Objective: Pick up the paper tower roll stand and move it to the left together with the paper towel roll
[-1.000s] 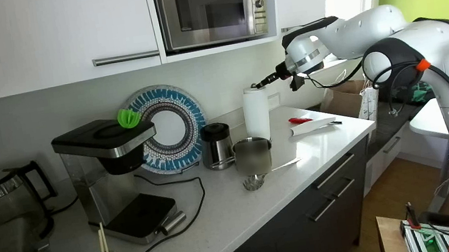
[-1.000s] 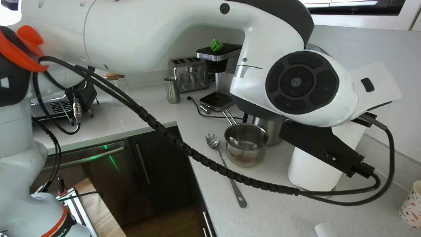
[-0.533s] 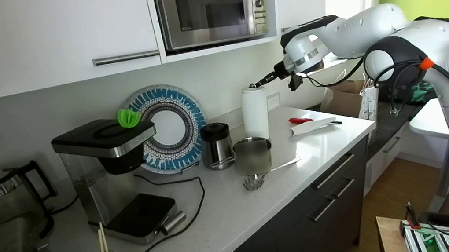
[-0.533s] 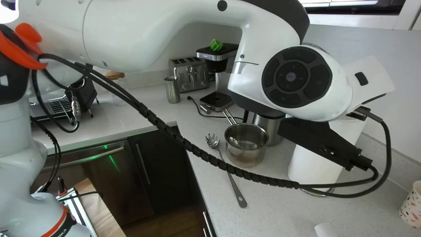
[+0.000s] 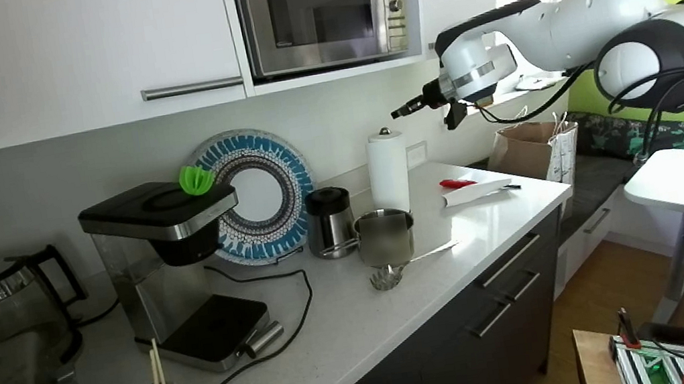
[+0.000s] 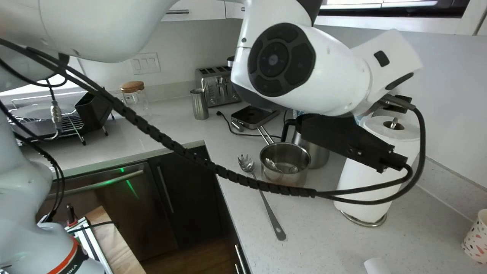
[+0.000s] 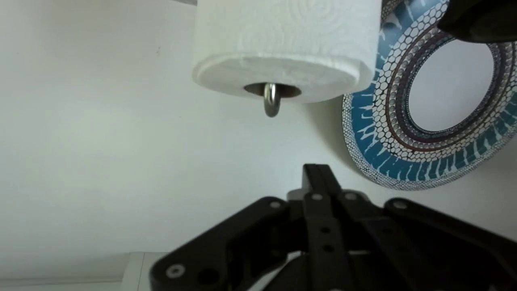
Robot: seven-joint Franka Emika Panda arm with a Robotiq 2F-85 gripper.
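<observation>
The white paper towel roll (image 5: 389,175) stands upright on the counter by the back wall, and it also shows in an exterior view (image 6: 361,176). The metal stand runs through it: its loop top (image 7: 272,101) sticks out of the roll's core, and its wire base ring (image 6: 365,224) rests on the counter. My gripper (image 5: 397,114) is in the air, a little above and to the right of the stand's top, apart from it. In the wrist view the gripper's fingertips (image 7: 319,173) are together with nothing between them. The fingers are hidden in an exterior view behind the wrist.
A steel pot (image 6: 285,163) and a pasta spoon (image 6: 268,207) lie before the roll. A black-lidded steel jug (image 5: 330,224), a patterned plate (image 5: 296,178) and a coffee maker (image 5: 166,218) stand left. A microwave (image 5: 321,5) hangs above. A dotted cup (image 6: 477,236) stands nearby.
The roll and stand shifted slightly left between the earlier frames, with my gripper at the stand's top. Since then my gripper has come off the top and moved up and right; the roll stays put.
</observation>
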